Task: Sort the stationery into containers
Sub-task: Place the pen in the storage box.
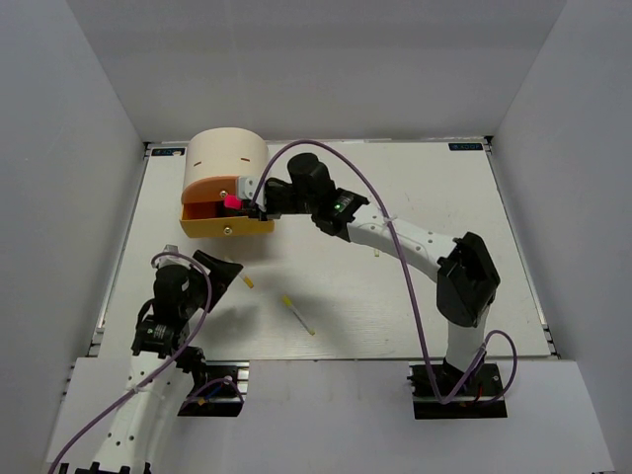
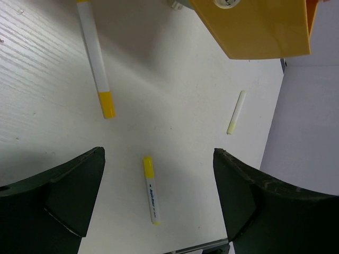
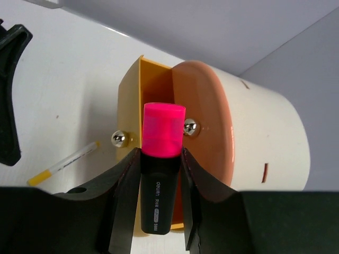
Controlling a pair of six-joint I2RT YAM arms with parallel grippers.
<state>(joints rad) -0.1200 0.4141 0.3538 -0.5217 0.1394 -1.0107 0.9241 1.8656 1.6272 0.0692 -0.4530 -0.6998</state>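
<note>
My right gripper (image 1: 252, 202) is shut on a black highlighter with a pink cap (image 3: 161, 174) and holds it over the pulled-out yellow drawer (image 3: 130, 100) of the beige cabinet (image 1: 227, 158). The orange drawer front (image 3: 212, 132) above it is closed. The pink cap also shows in the top view (image 1: 233, 202). My left gripper (image 2: 159, 153) is open and empty above the table. A short white pen with a yellow cap (image 2: 150, 189) lies below and between its fingers. A longer white pen (image 2: 95, 58) and a thin one (image 2: 235, 111) lie farther off.
In the top view the white pens lie on the table at the left (image 1: 247, 281), the middle (image 1: 297, 315) and under the right arm (image 1: 376, 254). The yellow drawer (image 2: 254, 26) juts out ahead of the left gripper. Grey walls enclose the table.
</note>
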